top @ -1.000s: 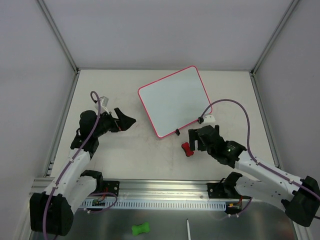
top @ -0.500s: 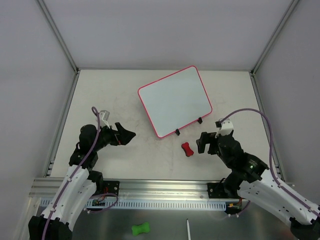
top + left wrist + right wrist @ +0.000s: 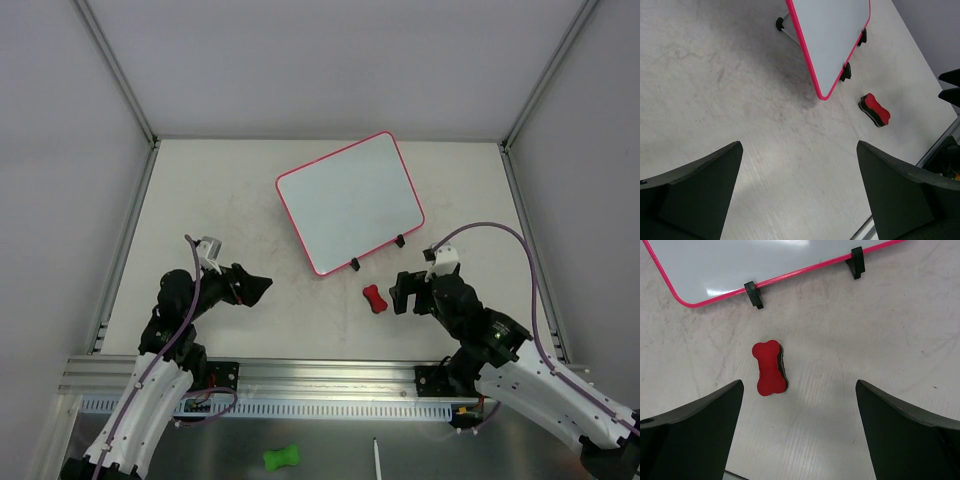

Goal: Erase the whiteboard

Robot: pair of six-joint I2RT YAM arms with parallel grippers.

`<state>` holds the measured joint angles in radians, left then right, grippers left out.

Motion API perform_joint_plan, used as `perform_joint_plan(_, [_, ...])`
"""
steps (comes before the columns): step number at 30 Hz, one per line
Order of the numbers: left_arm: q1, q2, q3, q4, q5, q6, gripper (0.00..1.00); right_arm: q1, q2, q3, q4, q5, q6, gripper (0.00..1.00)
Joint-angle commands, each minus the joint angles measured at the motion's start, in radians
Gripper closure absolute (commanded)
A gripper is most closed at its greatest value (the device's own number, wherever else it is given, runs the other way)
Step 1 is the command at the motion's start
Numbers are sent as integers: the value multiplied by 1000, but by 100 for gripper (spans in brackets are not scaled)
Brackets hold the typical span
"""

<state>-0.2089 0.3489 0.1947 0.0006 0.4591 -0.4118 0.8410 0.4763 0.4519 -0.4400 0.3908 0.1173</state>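
While my left fingers [image 3: 695, 195] and right fingers [image 3: 690, 435] stand wide apart, empty, the red eraser [image 3: 770, 368] lies near the whiteboard [image 3: 348, 200].

1. We can read no text, label, brand, number or sign in any of the three views.
2. The whiteboard [image 3: 349, 202], lying ahead of the right claw [image 3: 400, 292] and a little to its left, shows us only a plain white face inside its pink-red frame.
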Motion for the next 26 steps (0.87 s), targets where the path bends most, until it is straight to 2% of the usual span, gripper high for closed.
perform_joint_plan(1, [-4, -34, -18, 22, -8, 18, 1, -2, -10, -4, 41, -10, -16, 1])
perform_joint_plan(12, [-4, 70, -15, 53, 3, 10, 1, -2, 5, -5, 47, -29, -13, 1])
perform_joint_plan(26, [-4, 76, -20, 70, 1, 5, 1, -2, 22, -4, 50, -26, -13, 1])
